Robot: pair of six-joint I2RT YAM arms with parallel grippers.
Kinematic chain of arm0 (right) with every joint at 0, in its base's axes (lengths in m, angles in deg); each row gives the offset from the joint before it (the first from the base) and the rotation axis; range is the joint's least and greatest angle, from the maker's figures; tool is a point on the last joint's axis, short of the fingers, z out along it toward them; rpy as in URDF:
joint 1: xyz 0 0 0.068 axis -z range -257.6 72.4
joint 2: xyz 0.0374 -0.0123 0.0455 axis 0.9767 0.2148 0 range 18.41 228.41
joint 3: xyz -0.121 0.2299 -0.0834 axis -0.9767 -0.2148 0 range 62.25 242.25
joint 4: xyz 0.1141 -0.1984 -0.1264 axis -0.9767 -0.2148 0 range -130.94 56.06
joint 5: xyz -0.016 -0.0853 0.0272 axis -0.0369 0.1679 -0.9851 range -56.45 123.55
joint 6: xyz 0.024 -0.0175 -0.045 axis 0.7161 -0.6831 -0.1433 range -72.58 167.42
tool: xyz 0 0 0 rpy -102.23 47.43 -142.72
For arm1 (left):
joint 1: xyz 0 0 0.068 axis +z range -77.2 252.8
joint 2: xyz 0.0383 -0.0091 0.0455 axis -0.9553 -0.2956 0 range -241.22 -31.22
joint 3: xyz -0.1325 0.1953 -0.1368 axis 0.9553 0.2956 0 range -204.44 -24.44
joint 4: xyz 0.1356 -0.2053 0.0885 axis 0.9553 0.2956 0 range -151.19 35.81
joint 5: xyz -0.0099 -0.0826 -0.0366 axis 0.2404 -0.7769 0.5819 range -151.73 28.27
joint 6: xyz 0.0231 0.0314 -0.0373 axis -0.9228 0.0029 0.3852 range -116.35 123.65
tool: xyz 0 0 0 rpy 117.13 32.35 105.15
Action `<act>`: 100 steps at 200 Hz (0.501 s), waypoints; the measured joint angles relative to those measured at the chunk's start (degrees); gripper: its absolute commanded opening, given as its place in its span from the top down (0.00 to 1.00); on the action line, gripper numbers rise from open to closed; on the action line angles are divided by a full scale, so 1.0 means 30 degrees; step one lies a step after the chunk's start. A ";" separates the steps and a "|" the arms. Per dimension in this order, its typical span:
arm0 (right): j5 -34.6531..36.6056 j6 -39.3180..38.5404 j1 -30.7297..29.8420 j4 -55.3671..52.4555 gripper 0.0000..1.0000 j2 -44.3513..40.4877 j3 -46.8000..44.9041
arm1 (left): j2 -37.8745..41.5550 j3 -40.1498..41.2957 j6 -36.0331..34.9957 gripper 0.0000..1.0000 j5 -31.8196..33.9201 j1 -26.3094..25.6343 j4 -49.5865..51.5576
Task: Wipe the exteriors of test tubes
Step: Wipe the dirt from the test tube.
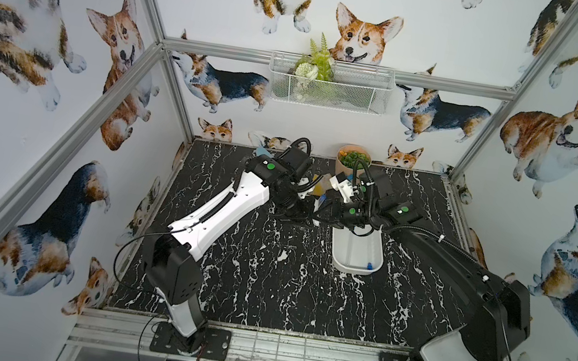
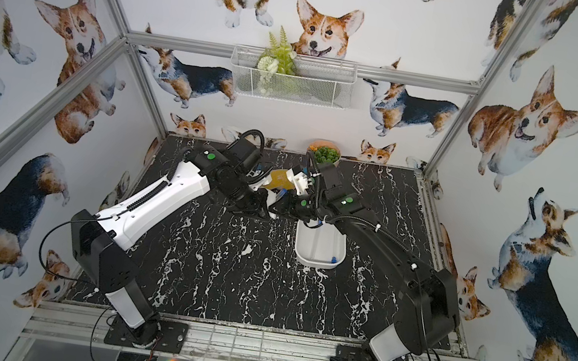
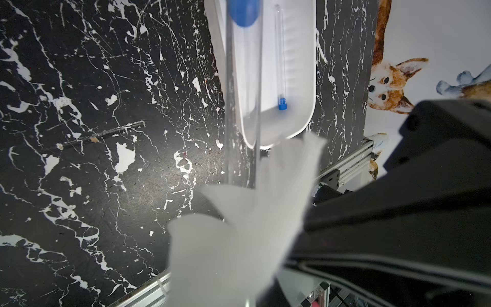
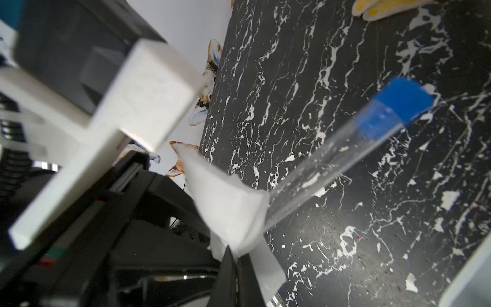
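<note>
I am observing both arms meeting just to the 12 o'clock side of the bench (image 1: 262, 284) centre. The left end effector (image 1: 304, 212) is clenching one test tube (image 4: 332, 162) by its closed end. That tube is being held above the bench surface and is pointing its blue cap (image 4: 398, 106) away from the grip.

The right end effector (image 4: 233, 259) is clamping a white cloth (image 4: 228, 207). The cloth is wrapping around the tube's lower stretch and is touching it close to the left grip.

A second test tube (image 3: 280, 58) is lying lengthwise inside the white tray (image 1: 339, 259). The tray is sitting at 3 o'clock from the bench centre and at 5 o'clock from the two end effectors. A yellow glove (image 4: 385, 8) is lying on the bench at 12 o'clock from the end effectors.
</note>
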 measured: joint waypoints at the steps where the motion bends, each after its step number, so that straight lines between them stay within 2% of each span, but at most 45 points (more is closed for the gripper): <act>1: 0.0022 0.0007 0.0000 0.0007 1.00 -0.0022 -0.0058 | 0.0000 0.0000 0.0000 0.91 0.0000 0.0000 0.0000; 37: 0.0197 0.0357 -0.0007 0.0080 1.00 0.0554 -0.0284 | 0.0036 0.0095 0.0022 0.91 0.0000 0.0015 -0.0262; 100: -0.0066 0.0408 0.1515 0.0299 1.00 0.2710 0.2040 | 0.0357 0.0313 0.0036 0.91 0.0138 0.0058 -0.0750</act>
